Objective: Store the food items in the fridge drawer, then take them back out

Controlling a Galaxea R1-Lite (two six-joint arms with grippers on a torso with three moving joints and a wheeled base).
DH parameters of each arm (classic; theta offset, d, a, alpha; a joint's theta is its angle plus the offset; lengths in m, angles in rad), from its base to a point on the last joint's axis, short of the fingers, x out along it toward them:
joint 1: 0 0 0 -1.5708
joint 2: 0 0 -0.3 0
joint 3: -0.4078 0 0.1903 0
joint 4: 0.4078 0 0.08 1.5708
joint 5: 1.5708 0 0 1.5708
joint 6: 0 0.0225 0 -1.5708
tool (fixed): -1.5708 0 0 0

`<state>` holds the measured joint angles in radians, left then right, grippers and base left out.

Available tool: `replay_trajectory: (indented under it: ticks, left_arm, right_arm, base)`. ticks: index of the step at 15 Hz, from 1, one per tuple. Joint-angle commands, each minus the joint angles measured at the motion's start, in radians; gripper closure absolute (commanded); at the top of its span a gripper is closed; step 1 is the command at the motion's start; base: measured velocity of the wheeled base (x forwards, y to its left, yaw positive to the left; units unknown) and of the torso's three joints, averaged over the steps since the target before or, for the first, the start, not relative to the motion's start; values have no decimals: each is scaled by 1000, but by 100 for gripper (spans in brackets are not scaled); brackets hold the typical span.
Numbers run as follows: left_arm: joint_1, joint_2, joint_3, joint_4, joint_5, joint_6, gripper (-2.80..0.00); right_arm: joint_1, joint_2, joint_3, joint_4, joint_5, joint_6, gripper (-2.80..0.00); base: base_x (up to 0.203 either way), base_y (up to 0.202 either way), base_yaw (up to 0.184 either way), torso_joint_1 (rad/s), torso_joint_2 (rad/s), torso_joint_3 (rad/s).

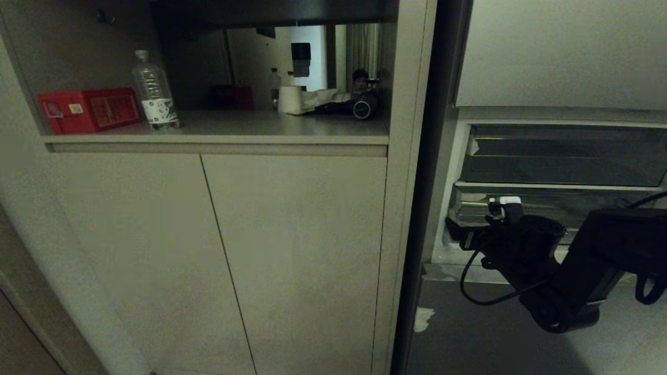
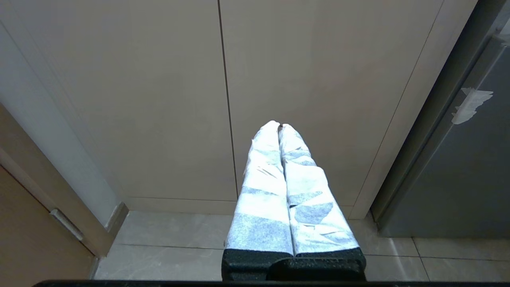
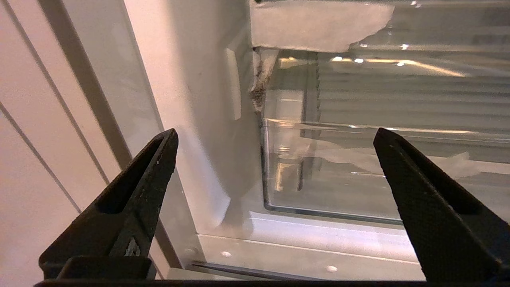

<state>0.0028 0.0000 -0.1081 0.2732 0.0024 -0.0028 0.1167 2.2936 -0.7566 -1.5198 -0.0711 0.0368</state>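
The right gripper (image 3: 275,139) has its two black fingers (image 3: 131,199) spread wide, holding and touching nothing. Just beyond and between their tips stands the front corner of the fridge drawer (image 3: 358,175), a clear ribbed bin with white tape scraps inside, and the white fridge wall lies beside the one fingertip. Above the drawer sits a smoky upper tray (image 1: 568,156). The left gripper (image 2: 281,126) has its white-wrapped fingers (image 2: 263,187) pressed together, empty, pointing at the beige cabinet doors (image 2: 159,99). No food items can be made out.
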Motion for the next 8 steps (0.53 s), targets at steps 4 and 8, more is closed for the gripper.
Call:
replay_trajectory:
  ticks: [4, 8]
  left_arm:
    - [0, 2, 1, 1, 1, 0, 0]
    - [0, 2, 0, 1, 1, 0, 0]
  right_arm:
    - [-17, -10, -14, -10, 1, 0, -280]
    - [-17, 5, -50, -10, -4, 1, -280]
  base:
    - [0, 0, 0, 0, 0, 0]
    - [0, 0, 0, 0, 0, 0]
